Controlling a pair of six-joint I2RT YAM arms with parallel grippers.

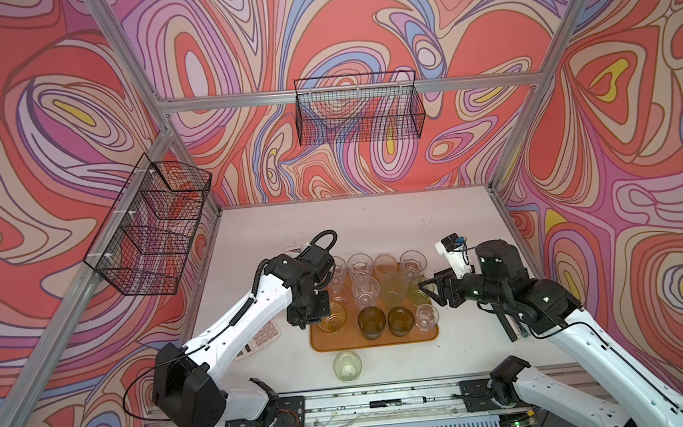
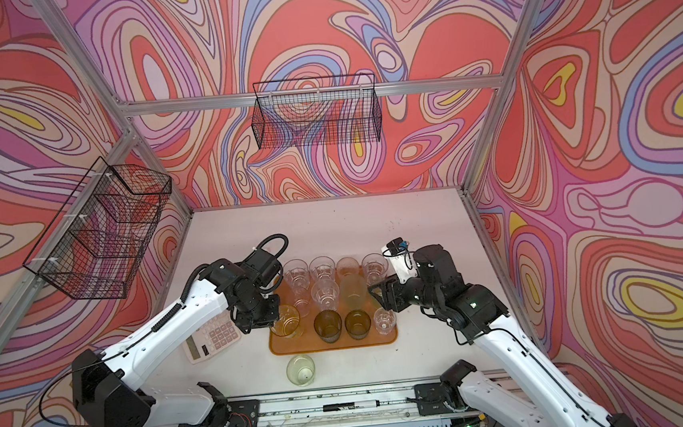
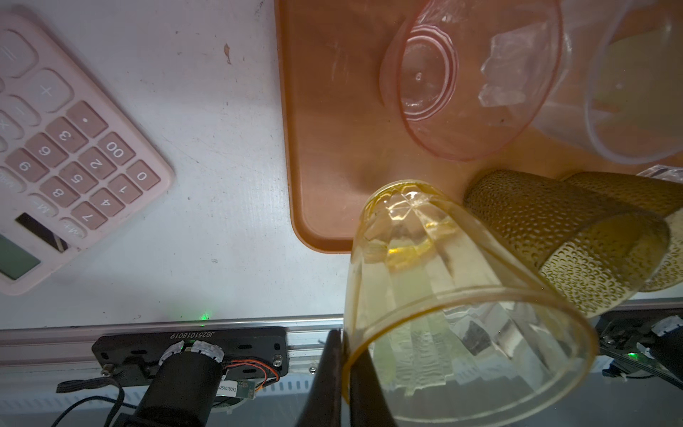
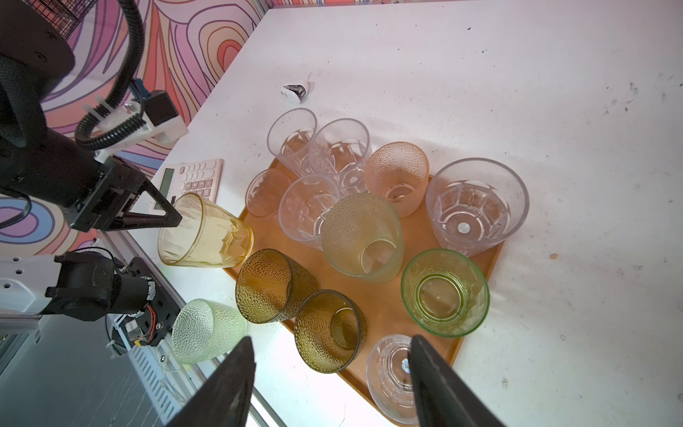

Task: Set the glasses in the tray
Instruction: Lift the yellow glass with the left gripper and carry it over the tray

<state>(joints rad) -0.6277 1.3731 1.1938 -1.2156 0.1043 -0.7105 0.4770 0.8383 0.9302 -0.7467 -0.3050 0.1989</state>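
The orange-brown tray [image 1: 354, 344] lies mid-table and holds several glasses: clear ones at the back, a tall frosted green one [image 1: 393, 289] and two dark olive ones [image 1: 371, 322] in front. My left gripper [image 3: 343, 340] is shut on the rim of a yellow ribbed glass [image 3: 443, 295], which hangs tilted with its base at the tray's near-left corner [image 3: 325, 222]. In a top view this glass [image 1: 331, 319] is at the tray's left. A pale green glass [image 1: 347, 366] stands on the table in front of the tray. My right gripper [image 4: 330, 340] hangs open over the tray's right side, holding nothing.
A pink calculator [image 1: 260, 337] lies just left of the tray, under my left arm. Two black wire baskets [image 1: 153, 229] [image 1: 358, 109] hang on the left and back walls. A small white object [image 4: 295, 92] sits behind the tray. A metal rail [image 1: 396, 402] runs along the front edge.
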